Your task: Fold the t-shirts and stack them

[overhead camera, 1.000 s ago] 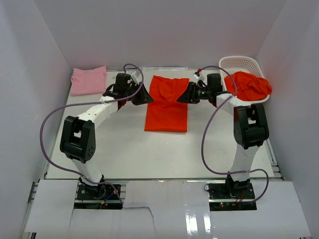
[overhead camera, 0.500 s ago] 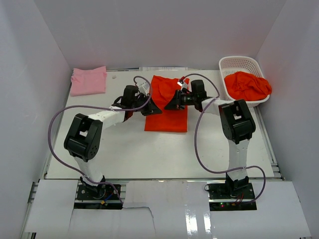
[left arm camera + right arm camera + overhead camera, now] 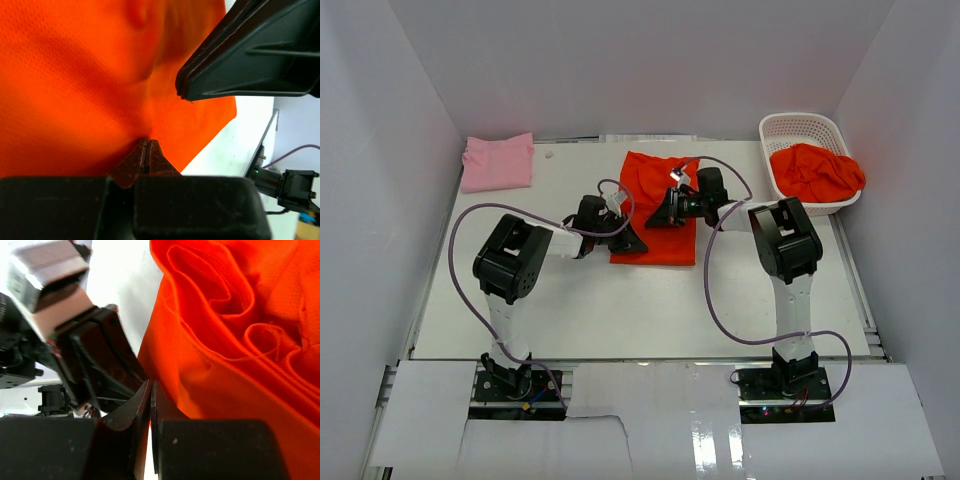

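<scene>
**A:** Pink at the far left: a light pink folded t-shirt (image 3: 498, 162) is lying flat near the far left corner of the white table (image 3: 620, 310), touching nothing else. Is anything sitting in a container?

**B:** One container is showing. A white plastic lattice basket (image 3: 800, 124) is standing in the far right corner, and a crumpled orange-red t-shirt (image 3: 817, 172) is filling it and bulging over its right rim.

**A:** And between those two?

**B:** A bright orange-red t-shirt (image 3: 655, 170), folded into a long panel, is lying mid-table. The left gripper (image 3: 628, 240) is pressing at its near left corner with its jaws squeezed together on the cloth; the left wrist view is showing puckers running into the tips. The right gripper (image 3: 660, 213) is resting over the panel's middle, its jaws also pressed tight, at a folded edge. Whether cloth is caught between them, I cannot tell.

**A:** How are the edges and the open room looking?

**B:** From the left: the pink shirt is sitting just beside the left wall, well apart from the panel, with bare tabletop showing between them. The panel's near edge is running straight, while its far end is lying rumpled. The two grippers are working near each other over the panel. A bare strip is showing between panel and basket, and the basket is sitting just beside the right wall. Along the near side, bare tabletop is stretching across in front of both arm bases.
</scene>
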Available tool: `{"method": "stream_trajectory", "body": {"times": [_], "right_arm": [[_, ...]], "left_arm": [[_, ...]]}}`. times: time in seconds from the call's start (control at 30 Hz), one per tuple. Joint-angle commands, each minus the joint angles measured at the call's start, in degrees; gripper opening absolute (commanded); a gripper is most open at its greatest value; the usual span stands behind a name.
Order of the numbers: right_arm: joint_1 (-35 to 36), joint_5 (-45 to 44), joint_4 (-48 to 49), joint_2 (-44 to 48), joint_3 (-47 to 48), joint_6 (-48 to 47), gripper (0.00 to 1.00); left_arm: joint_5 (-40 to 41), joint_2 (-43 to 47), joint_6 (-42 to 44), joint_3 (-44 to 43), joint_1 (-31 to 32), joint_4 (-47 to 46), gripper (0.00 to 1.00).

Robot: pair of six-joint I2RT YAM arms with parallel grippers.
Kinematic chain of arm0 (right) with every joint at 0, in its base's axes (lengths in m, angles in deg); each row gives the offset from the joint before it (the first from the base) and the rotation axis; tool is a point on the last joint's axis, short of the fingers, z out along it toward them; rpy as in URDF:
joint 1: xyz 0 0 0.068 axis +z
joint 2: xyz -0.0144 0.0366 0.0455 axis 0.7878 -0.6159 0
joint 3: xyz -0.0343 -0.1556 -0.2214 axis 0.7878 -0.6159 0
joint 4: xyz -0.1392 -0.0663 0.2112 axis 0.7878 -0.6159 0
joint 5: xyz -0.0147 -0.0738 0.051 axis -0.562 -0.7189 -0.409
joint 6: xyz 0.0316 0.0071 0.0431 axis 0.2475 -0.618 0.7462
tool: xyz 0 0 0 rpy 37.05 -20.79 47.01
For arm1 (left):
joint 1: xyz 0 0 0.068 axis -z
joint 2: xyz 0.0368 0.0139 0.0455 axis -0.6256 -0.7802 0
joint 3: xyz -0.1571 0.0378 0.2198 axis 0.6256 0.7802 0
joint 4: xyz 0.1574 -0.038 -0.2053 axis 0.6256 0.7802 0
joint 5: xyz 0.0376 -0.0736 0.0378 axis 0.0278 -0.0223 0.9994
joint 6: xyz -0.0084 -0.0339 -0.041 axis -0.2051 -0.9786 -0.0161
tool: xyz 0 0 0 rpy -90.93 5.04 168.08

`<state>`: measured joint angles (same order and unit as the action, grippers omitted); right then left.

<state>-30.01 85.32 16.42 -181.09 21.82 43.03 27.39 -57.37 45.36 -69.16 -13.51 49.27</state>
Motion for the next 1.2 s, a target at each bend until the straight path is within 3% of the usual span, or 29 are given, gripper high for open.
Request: {"method": "stream_trajectory", "body": {"times": [0.0,0.4,1.17], "right_arm": [[0.52,1.51,2.47,-1.43,2.36,0.27,0.08],[0.52,1.24,-0.07,-7.58,6.40,-2.62,0.08],[-2.38,-0.96,-16.16,-18.13,32.14,-10.98,0.11]], "left_arm": [[-2.09,-0.96,-0.02,0.32,0.98,-4.69,0.00],[-1.83,-2.02,1.04,3.04,1.59,-4.78,0.00],[-2.18,1.58,2.01,11.04,1.59,-4.34,0.00]]}}
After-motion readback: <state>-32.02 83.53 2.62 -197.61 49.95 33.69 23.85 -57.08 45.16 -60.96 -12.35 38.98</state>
